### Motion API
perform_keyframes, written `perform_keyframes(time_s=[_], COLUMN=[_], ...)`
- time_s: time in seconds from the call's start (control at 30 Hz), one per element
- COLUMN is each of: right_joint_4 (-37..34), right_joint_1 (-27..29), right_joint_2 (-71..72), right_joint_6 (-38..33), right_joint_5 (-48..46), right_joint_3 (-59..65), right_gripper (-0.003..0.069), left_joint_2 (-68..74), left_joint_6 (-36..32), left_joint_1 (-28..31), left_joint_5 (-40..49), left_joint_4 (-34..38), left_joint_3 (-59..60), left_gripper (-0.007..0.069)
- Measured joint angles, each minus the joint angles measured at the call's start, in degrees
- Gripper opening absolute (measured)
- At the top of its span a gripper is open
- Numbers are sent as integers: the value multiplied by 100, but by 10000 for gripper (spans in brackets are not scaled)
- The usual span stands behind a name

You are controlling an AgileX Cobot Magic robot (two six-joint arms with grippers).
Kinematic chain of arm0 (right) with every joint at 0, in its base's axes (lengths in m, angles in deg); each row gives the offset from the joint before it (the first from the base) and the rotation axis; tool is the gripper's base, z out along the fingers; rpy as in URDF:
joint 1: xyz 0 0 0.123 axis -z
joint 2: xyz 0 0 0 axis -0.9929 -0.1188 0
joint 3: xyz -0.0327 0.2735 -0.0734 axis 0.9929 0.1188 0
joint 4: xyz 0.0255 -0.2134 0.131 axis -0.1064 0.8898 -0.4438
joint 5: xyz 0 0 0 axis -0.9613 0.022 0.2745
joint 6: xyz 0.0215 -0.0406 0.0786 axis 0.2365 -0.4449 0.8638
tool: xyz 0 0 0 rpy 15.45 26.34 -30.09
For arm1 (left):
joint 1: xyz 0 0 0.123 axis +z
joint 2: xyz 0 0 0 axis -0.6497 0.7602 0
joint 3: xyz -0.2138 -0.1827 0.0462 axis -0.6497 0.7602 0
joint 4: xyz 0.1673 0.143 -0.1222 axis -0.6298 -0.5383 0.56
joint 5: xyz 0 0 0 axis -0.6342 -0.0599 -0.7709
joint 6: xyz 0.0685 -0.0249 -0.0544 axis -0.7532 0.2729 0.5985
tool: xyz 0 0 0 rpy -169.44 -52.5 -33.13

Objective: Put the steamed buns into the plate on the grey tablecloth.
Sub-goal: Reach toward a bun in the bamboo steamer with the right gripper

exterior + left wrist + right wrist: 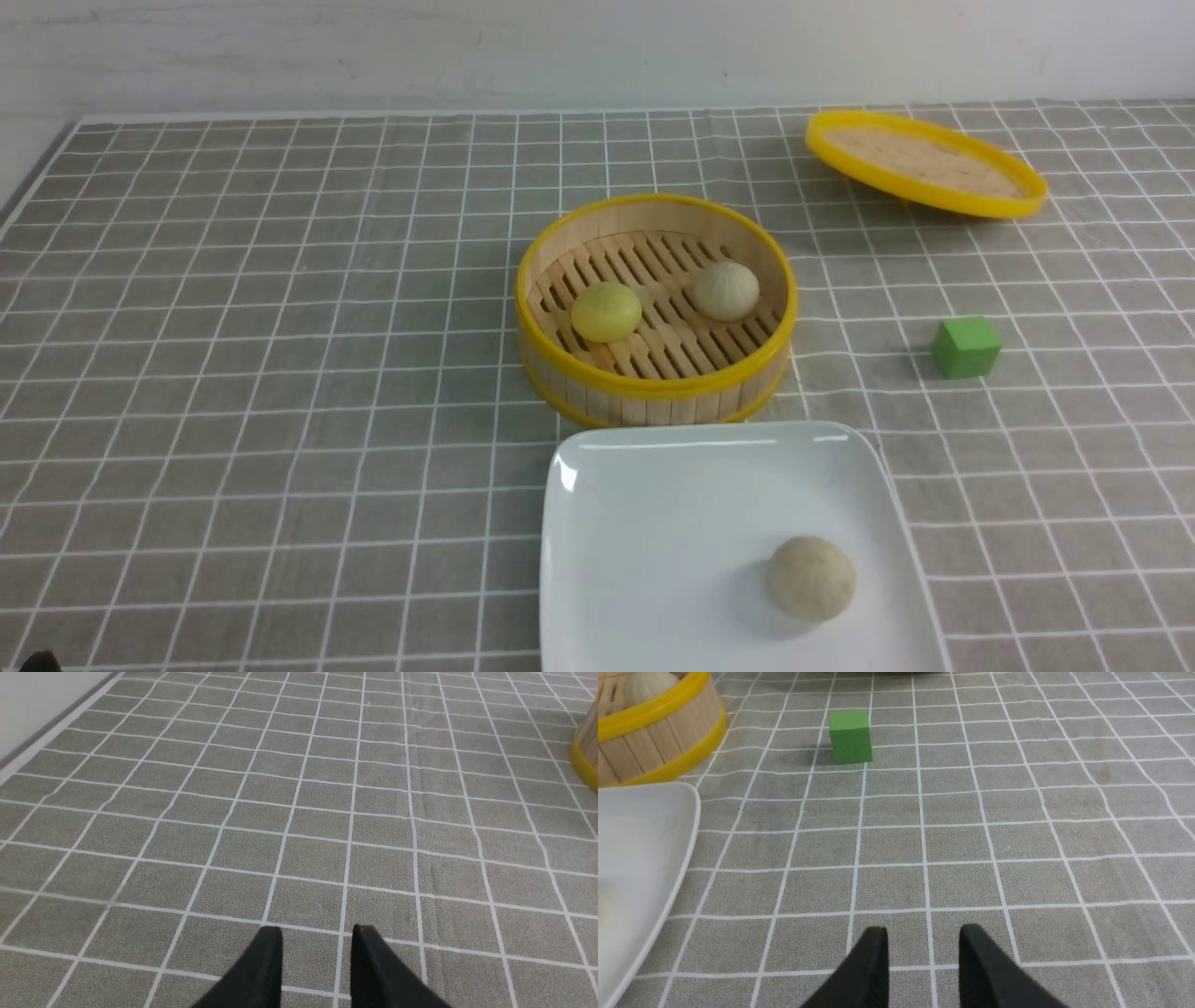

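Note:
A beige steamed bun lies on the white square plate at the front of the grey tablecloth. A pale yellow bun and a cream bun lie in the bamboo steamer just behind the plate. Neither gripper shows in the front view. My left gripper is open and empty over bare cloth, left of the steamer. My right gripper is open and empty over cloth to the right of the plate, with the cream bun far off.
A green cube sits on the cloth right of the steamer; it also shows in the right wrist view. The yellow-rimmed lid lies tilted at the back right. A white wall runs along the cloth's far edge.

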Motion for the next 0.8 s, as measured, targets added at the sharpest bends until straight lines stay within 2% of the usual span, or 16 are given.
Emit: perform_keyframes(time_s=[0.8], right_joint_4=[-29], right_joint_1=[0], right_joint_2=[0], right_joint_6=[47], right_joint_5=[5], right_joint_3=[0], right_gripper=[240], left_joint_2=[0], left_joint_6=[54], left_joint_1=[0], left_joint_5=[6], left_joint_4=[-76], left_joint_3=[0], left_gripper=[241])
